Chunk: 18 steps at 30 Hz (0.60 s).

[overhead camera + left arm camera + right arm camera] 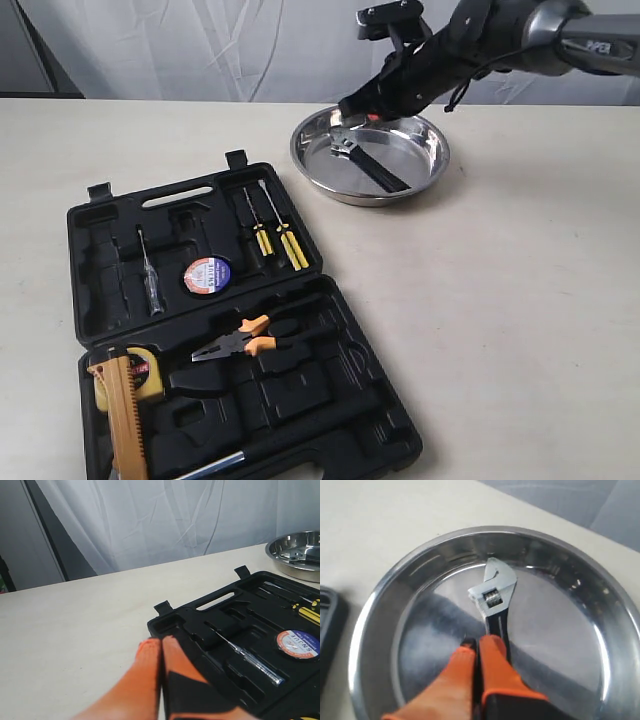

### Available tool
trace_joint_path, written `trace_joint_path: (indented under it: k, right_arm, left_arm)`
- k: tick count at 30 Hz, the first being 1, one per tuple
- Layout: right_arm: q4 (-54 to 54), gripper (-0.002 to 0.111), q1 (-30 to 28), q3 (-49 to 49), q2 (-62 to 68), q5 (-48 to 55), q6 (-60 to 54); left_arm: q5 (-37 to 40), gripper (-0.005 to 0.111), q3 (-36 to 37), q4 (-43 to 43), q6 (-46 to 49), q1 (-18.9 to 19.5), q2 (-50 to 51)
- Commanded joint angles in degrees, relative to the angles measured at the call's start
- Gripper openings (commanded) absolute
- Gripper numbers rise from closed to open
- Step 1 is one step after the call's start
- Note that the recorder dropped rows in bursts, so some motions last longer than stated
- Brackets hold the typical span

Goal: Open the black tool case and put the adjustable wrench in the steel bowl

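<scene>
The black tool case (260,400) lies open on the table, with its lid (100,290) flat beside the base. Behind it stands the steel bowl (418,150), and the adjustable wrench (372,166) lies inside it, silver head toward the far rim. My right gripper (352,108) hovers over the inside of the bowl. In the right wrist view that gripper (477,645) is shut and empty, with the wrench (492,592) on the bowl floor (570,630) beside its tips. My left gripper (161,642) is shut and empty, raised by a corner of the case (210,625).
The case holds orange-handled pliers (240,340), two yellow screwdrivers (278,235), a tape roll (207,273), a tester screwdriver (150,280), a yellow tape measure (145,375) and an orange knife (125,420). A white curtain hangs behind the table.
</scene>
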Motion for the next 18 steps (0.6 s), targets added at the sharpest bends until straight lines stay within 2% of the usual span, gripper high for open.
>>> trace_joint_path:
  k: [1,7,11,14,18]
  right_arm:
    - [-0.44,-0.001,-1.88,6.47,-7.65,2.88,2.36]
    - [-0.24,-0.001,-3.95,28.73,-28.09,-10.56,5.19]
    - [0.90,-0.001,-4.12,39.83,-43.21,-14.57,7.93]
    - [2.96,-0.001,-3.74,44.05,-53.07,-10.60,7.93]
    - [3.09,-0.001,-3.74,45.23,-61.64,7.72,8.08]
  left_arm:
    - [-0.62,0.000,-0.11,-0.09,-0.22,-0.04,-0.39]
    - [-0.62,0.000,-0.11,-0.09,-0.22,-0.04,-0.39]
    - [-0.62,0.000,-0.11,-0.09,-0.22,-0.04,-0.39]
    - [-0.62,0.000,-0.11,-0.09,-0.22,-0.04,-0.39]
    - [-0.62,0.000,-0.11,-0.09,-0.22,-0.04,-0.39]
